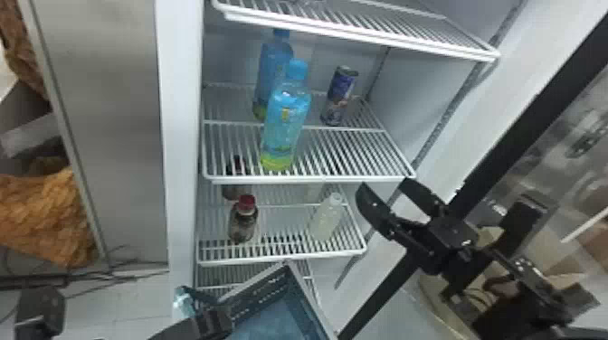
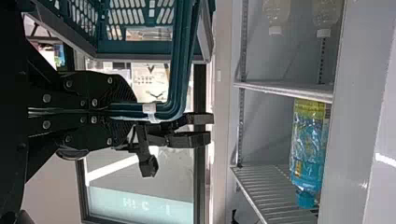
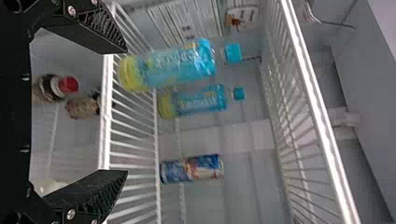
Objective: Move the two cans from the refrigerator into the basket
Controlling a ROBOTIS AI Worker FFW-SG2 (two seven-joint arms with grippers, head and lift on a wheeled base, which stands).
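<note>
Nearest, at the bottom of the head view, the black two-fingered left tool [image 1: 209, 322] is clenched around the smooth teal plastic handle [image 2: 181, 56] of the basket, a white clip [image 2: 149, 109] fastened on that handle just beside the fingers. The rectangular teal plastic basket with a grey rim [image 1: 262, 289] hangs in front of the lower part of the refrigerator, tilted in the head view. A little farther off and to the right, the black right tool [image 1: 384, 187] is empty, its two flat fingers spread wide, near the front right corner of the white wire middle shelf [image 1: 353, 178]. Near the front edge of that shelf, left of its centre, a clear blue plastic bottle with a blue cap and yellow-green base [image 1: 287, 117] stands upright, with a similar blue bottle [image 1: 273, 59] behind it. On the shelf below, a dark brown bottle with a red cap [image 1: 243, 221] stands on the left, a second dark bottle [image 1: 236, 174] behind it, and a pale, translucent bottle with a white cap [image 1: 326, 217] on the right. Farther in, a slim cylindrical metal can with blue print [image 1: 339, 95] stands upright toward the back right of the middle shelf, apart from the bottles. Above it runs another white wire shelf [image 1: 362, 34], and beyond lies the refrigerator's pale back wall.
</note>
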